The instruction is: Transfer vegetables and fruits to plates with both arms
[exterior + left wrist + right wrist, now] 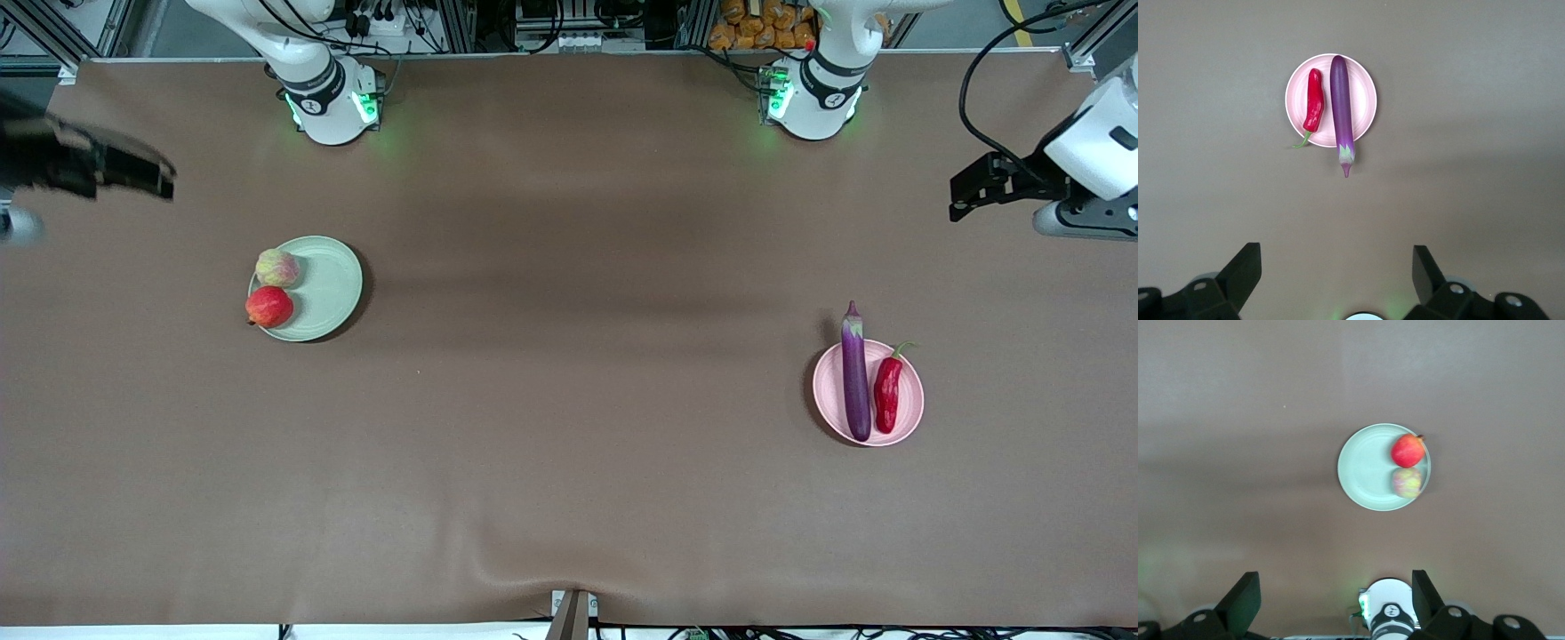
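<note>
The pale green plate lies toward the right arm's end of the table. It holds the red fruit and the yellowish-green fruit side by side at its rim. The pale pink plate lies toward the left arm's end with the purple eggplant and the red chili on it. The eggplant's stem end overhangs the rim. My left gripper is open and empty, high over bare table; its wrist view shows the pink plate, eggplant and chili. My right gripper is open and empty, high above the table's end.
The right wrist view shows the green plate, red fruit and yellowish-green fruit. The two arm bases stand along the table's edge farthest from the front camera. The brown cover has a crease at the nearest edge.
</note>
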